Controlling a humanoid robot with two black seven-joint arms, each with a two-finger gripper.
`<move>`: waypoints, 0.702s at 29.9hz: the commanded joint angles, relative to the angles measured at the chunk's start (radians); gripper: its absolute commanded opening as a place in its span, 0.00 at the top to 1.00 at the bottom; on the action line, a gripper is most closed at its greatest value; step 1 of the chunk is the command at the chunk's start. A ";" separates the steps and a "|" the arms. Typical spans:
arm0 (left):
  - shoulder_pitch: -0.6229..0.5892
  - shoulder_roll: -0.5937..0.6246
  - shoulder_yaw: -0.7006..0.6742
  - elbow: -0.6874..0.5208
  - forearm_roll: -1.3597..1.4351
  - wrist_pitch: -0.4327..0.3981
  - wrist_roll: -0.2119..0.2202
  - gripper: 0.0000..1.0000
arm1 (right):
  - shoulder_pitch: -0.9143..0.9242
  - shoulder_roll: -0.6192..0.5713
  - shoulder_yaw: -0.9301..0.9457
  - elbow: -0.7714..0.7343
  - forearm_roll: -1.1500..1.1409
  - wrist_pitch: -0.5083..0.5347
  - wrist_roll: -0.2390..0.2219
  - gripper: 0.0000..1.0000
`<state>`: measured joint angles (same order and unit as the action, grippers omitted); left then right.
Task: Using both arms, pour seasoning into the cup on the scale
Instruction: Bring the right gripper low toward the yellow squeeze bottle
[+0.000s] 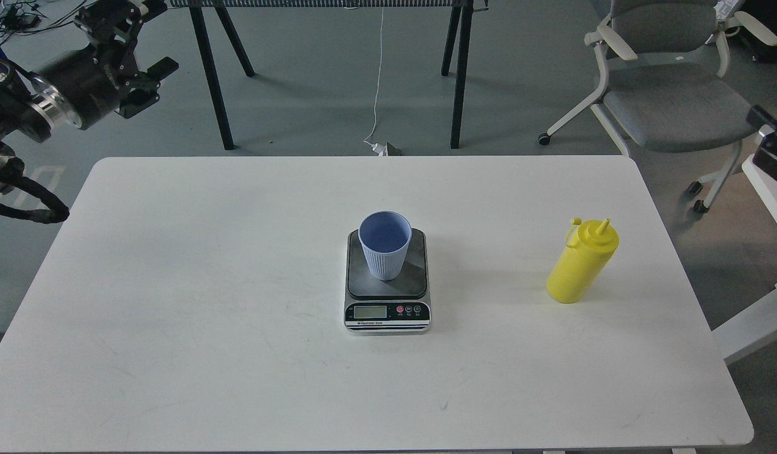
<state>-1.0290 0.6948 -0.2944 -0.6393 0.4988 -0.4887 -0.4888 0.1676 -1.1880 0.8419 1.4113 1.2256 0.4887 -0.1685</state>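
Observation:
The light blue ribbed cup [385, 246] stands upright and empty on the dark platform of the scale [387, 310] at the table's middle. The yellow seasoning bottle [581, 261] stands upright on the right side of the table, with its small tethered cap hanging off the nozzle. My left gripper [152, 85] is open and empty. It hangs over the floor beyond the table's far left corner, far from the cup. Only a dark end piece of my right arm [773, 148] shows at the right edge, above and right of the bottle. Its fingers cannot be told apart.
The white table [205, 284] carries only the scale, cup and bottle. A grey office chair [672, 94] stands beyond the far right corner. Black table legs [212, 75] and a white cable [379, 82] are behind. Another white table edge [760, 315] lies at right.

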 commanded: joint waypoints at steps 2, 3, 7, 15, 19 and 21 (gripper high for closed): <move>0.012 0.003 0.003 0.000 0.004 0.000 0.000 0.01 | -0.138 0.123 0.000 0.000 -0.020 0.000 -0.005 0.00; 0.017 0.003 0.003 0.000 0.007 0.000 0.000 0.01 | -0.163 0.148 0.000 0.000 -0.032 0.000 -0.005 0.00; 0.024 0.008 0.003 0.000 0.018 0.000 0.000 0.01 | -0.240 0.214 0.000 0.011 -0.070 0.000 -0.005 0.00; 0.024 0.012 0.003 -0.002 0.018 0.000 0.000 0.01 | -0.293 0.301 0.005 -0.011 -0.170 0.000 -0.005 0.00; 0.026 0.014 0.003 -0.003 0.020 0.000 0.000 0.01 | -0.286 0.375 0.013 -0.069 -0.224 0.000 -0.006 0.00; 0.026 0.018 0.003 -0.002 0.020 0.000 0.000 0.01 | -0.283 0.393 0.013 -0.092 -0.245 0.000 -0.005 0.00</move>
<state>-1.0034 0.7079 -0.2914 -0.6422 0.5182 -0.4887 -0.4887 -0.1206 -0.8265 0.8535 1.3524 1.0110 0.4887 -0.1737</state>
